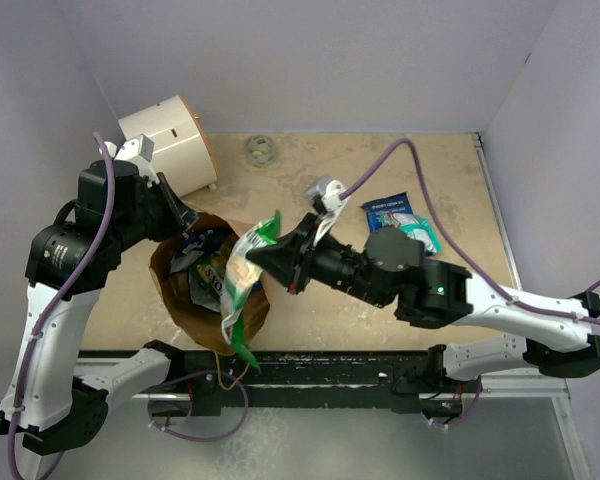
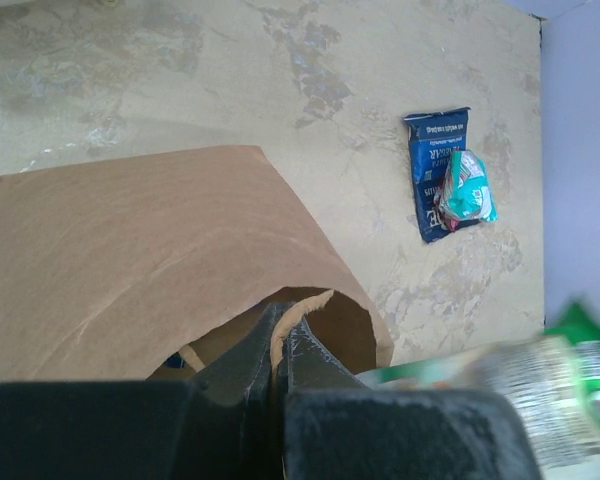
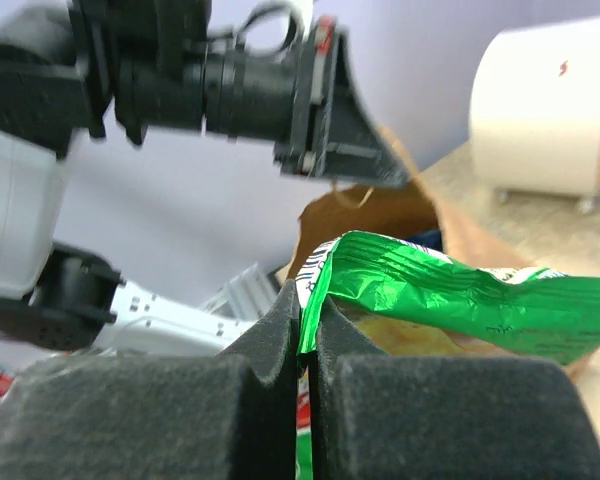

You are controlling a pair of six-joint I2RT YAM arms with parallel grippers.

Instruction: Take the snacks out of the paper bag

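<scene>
The brown paper bag (image 1: 176, 292) stands open at the near left of the table. My left gripper (image 1: 187, 216) is shut on the bag's cord handle, at the far rim (image 2: 298, 312). My right gripper (image 1: 267, 262) is shut on a corner of a green-and-yellow snack packet (image 1: 242, 278), which hangs over the bag's mouth. In the right wrist view the green packet (image 3: 460, 300) runs off to the right from the shut fingers (image 3: 280, 330). More snacks, one of them blue (image 1: 194, 252), lie inside the bag. A blue packet (image 1: 385, 208) and a teal one (image 1: 421, 230) lie on the table at the right.
A white cylinder with an orange rim (image 1: 168, 140) stands at the back left, close behind the left gripper. A small grey ring (image 1: 260, 150) lies by the back wall. Walls close the table in on the left, back and right.
</scene>
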